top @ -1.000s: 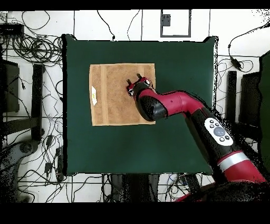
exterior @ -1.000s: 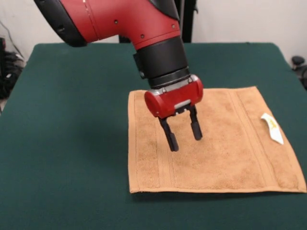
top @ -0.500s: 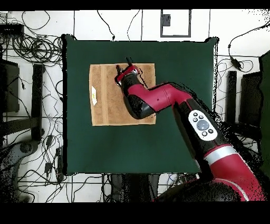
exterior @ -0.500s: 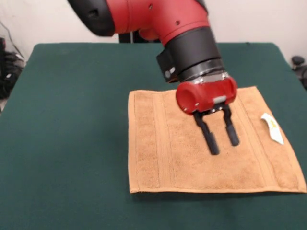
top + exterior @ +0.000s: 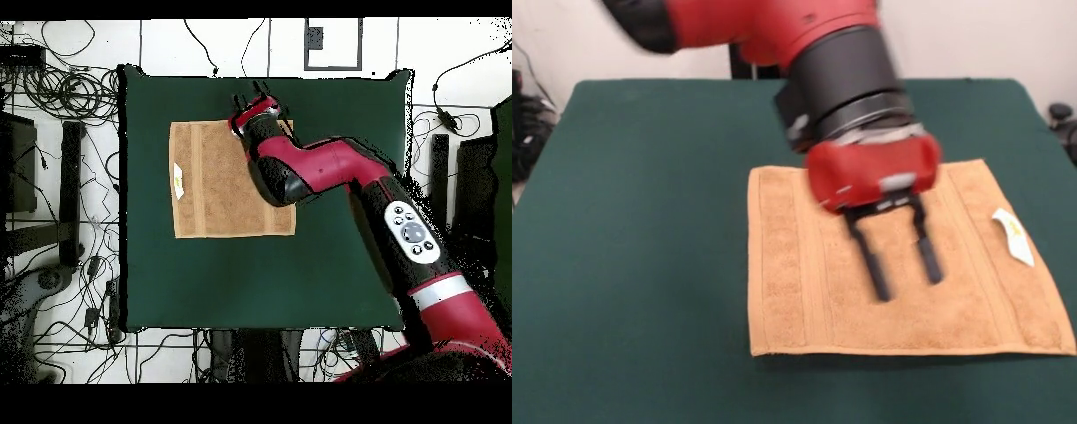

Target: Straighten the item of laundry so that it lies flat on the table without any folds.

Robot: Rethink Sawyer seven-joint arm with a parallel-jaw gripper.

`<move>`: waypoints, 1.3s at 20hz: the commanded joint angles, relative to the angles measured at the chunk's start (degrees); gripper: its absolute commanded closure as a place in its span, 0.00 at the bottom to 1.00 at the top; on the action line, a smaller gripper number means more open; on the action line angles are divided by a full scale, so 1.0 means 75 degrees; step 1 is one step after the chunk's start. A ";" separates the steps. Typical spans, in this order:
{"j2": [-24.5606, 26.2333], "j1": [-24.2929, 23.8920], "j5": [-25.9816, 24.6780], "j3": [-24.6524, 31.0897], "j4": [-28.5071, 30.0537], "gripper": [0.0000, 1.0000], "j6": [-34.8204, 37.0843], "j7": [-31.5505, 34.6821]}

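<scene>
Red-bodied pincer with black fingers [image 5: 900,265] [image 5: 251,95] spread apart, gripping nothing. Beneath it: orange-tan terry towel [image 5: 971,300] [image 5: 215,190] flat on dark green felt table [image 5: 636,265] [image 5: 340,130]; white label [image 5: 1012,237] beside.

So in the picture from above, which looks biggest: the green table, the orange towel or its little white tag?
1. Dark green felt-covered table.
2. Square orange-tan terry towel.
3. Small white label on the towel's edge, by far the smallest.
</scene>
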 commanded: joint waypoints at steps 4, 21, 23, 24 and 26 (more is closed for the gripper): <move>0.2533 -0.1210 0.2103 0.1653 -0.0670 0.00 0.4793 -0.3602; 0.1586 -0.0989 -0.0539 0.1651 -0.0325 0.00 0.2016 -0.3340; 0.0981 -0.0597 -0.0888 0.0983 -0.0400 0.00 0.1933 -0.2557; 0.0642 -0.0493 -0.1110 0.0763 -0.0311 0.00 0.1570 -0.2150; 0.0276 -0.0370 -0.1257 0.0524 -0.0250 0.00 0.1301 -0.1817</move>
